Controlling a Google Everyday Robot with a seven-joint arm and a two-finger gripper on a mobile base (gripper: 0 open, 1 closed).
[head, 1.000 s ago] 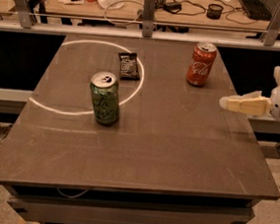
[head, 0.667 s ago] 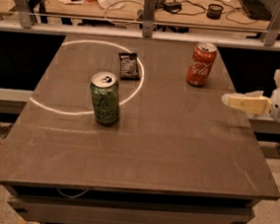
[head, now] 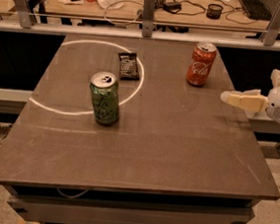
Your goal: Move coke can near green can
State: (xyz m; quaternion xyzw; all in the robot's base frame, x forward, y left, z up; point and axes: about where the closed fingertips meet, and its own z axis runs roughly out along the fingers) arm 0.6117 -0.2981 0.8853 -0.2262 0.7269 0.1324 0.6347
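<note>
Hovering unchanged, pincer (head: pixel 248 90) right of coke can (head: pixel 201 64)

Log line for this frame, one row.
gripper open, empty, at table right edge | coke can upright, back right, untouched | green can upright, left-centre

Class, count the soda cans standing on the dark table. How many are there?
2. The green can stands left, on the white ring's near edge; the coke can stands back right. The end effector hovers open beyond the table's right edge.
</note>
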